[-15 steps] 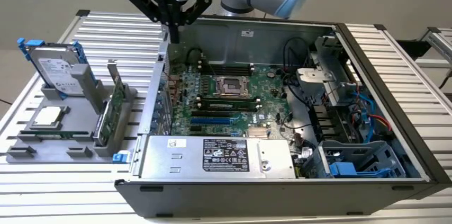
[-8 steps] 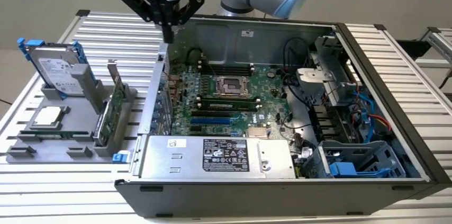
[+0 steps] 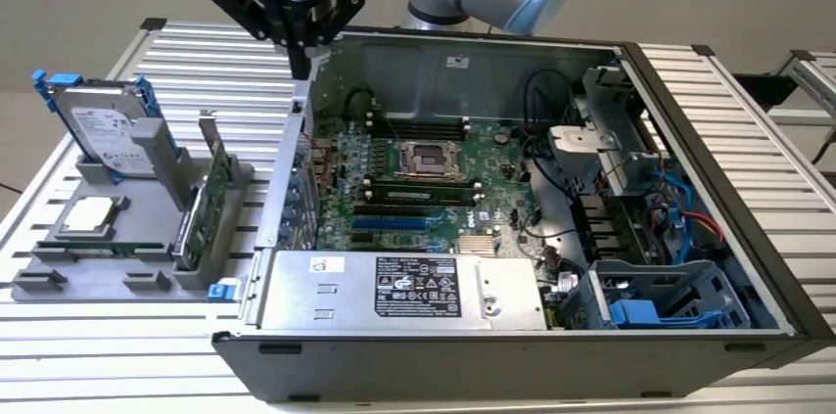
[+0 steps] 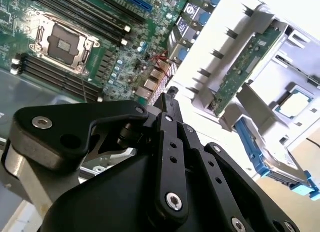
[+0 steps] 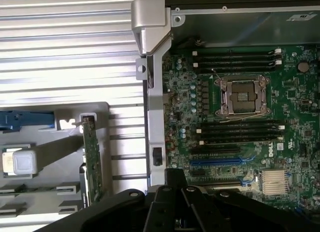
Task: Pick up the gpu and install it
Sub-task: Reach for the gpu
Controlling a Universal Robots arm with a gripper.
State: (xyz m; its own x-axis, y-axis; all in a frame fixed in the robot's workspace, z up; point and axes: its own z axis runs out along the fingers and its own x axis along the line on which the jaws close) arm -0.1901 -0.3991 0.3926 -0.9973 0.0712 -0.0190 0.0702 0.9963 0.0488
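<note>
gpu (image 3: 203, 204): stands on its long edge in a slot of the grey holder (image 3: 78, 282), outside the computer case (image 3: 731, 199), on the exterior view's left. Not yet lifted, and nothing touches it.
Gripper (image 3: 301, 67): hangs high over the case's side wall, between holder and motherboard (image 3: 418, 189). Its fingers look pressed together into one dark tip, and they hold nothing.
Step in hand: by my reading the approach to the pick, since the arm is above the card and clear of it.
What the pick calls for: the jaws would have to part enough to straddle the thin top edge, then come down square to the board, clear of the holder's posts.
What the fitting calls for: the long slots near the heatsink look like the target, the blue slot (image 5: 220, 159) among them. The card's lower edge must line up along one, with the bracket toward the case wall.
Card's make: thin flat green board, rigid, with a bright silver metal bracket at one end. In both wrist views (image 5: 92, 157) it shows edge-on as a narrow green strip.
Holder: matte grey plastic, blocky, with upright dividers.
Neighbours: a silver hard drive (image 3: 98, 125) in a blue frame and a square processor chip (image 3: 89, 216) share the holder.
Table (image 3: 196, 52): ribbed pale metal, shiny.
</note>
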